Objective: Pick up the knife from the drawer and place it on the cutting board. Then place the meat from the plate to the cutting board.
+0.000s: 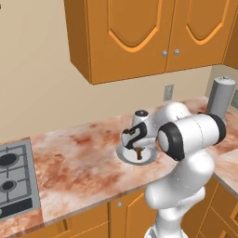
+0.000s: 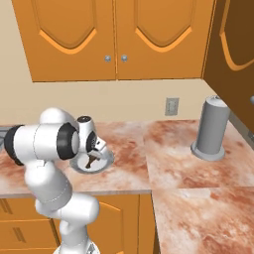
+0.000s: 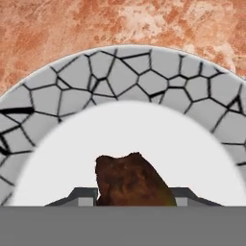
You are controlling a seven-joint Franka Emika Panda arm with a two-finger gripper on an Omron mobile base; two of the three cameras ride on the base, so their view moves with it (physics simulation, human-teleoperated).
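Brown meat [image 3: 132, 180] sits on the plate [image 3: 120, 72] at the bottom middle of the hand view, between the two fingers [image 3: 84, 196]. Whether they squeeze it yet, I cannot tell. Around the plate lies the pink marble worktop [image 1: 79, 162].

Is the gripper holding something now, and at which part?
The gripper has its fingers on either side of the meat on the plate; a firm hold cannot be told.

The bent arm points its end effector [image 1: 138, 153] straight down, fingers [image 3: 84, 196] seemingly partly closed.
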